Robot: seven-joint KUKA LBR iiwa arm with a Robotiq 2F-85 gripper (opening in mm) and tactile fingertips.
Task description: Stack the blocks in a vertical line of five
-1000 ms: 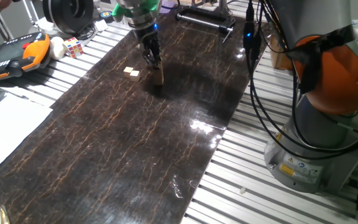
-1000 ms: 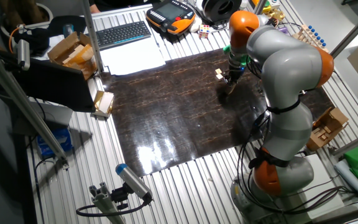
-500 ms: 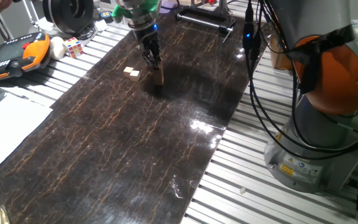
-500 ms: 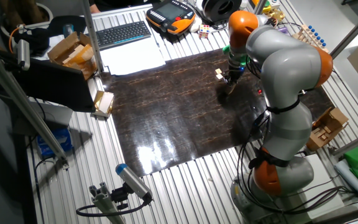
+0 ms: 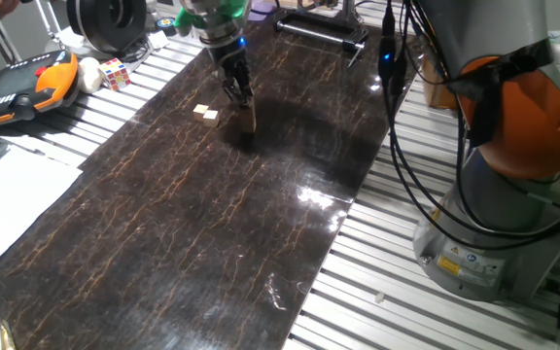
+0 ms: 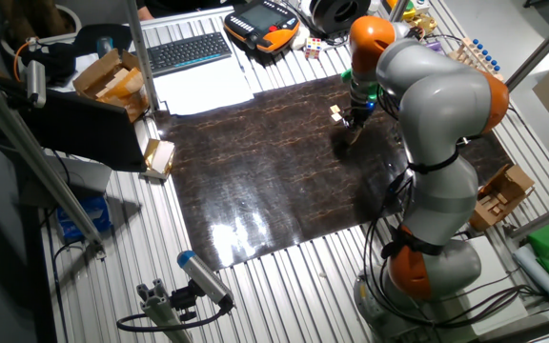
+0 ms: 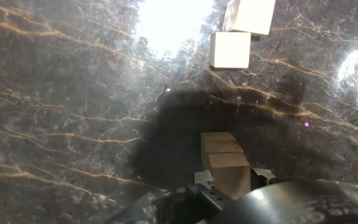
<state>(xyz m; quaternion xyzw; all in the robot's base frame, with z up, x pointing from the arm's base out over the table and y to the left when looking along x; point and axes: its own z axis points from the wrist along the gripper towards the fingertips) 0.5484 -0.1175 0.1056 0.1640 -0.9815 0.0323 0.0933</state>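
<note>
No visible change: tool (image 5: 242,97) atop block stack (image 5: 248,119).

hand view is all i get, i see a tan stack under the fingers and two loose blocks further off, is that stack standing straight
Observer: From the side, the stack stands upright on the dark mat, with no lean that I can make out.
Operator: where are the fingers relative to it
Observer: The fingers are right at the stack's top. I cannot tell whether they clasp the top block.
Operator: any more blocks outside my frame
Observer: None that I can see, only the two loose blocks beside the stack. A Rubik's cube lies off the mat on the slatted table.
</note>
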